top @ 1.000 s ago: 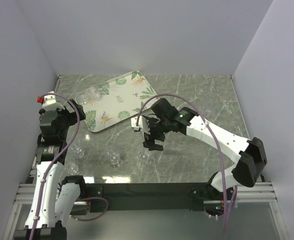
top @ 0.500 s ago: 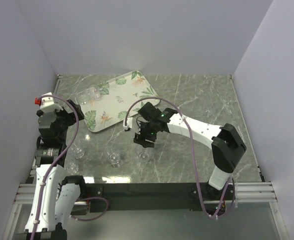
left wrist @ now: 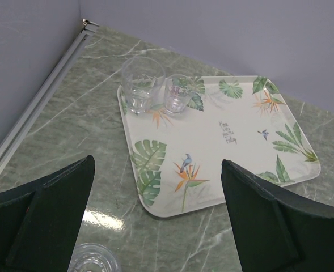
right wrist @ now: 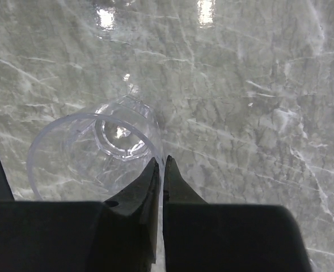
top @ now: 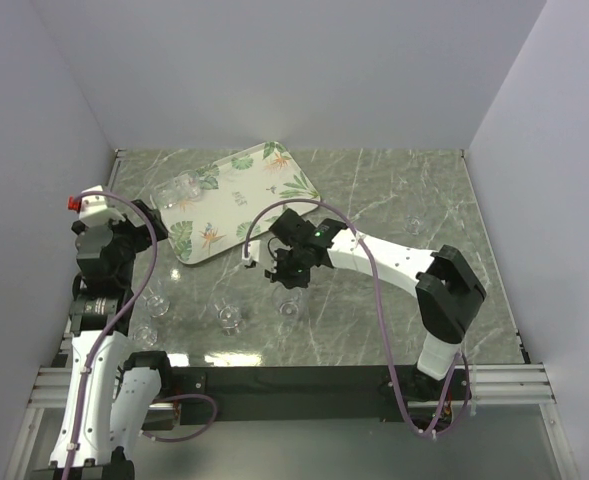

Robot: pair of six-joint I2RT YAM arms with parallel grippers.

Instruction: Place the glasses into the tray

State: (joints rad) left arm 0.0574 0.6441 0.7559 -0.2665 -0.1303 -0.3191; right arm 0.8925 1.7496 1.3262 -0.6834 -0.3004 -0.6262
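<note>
Pinching at the rim of one small clear round drinking glass (right wrist: 87, 153), right claw (right wrist: 162, 161) tips together. Thin bite, so a lift may slip and topple it on the grey-green marble surface (right wrist: 257, 113), apart from the leaf-printed cream rectangular tray (top: 229, 215).

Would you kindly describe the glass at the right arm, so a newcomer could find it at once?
On the green marble table, look along the near row of glasses in front of the leafy tray. It is the rightmost glass there, the only one with the right pincer shut on its rim.
</note>
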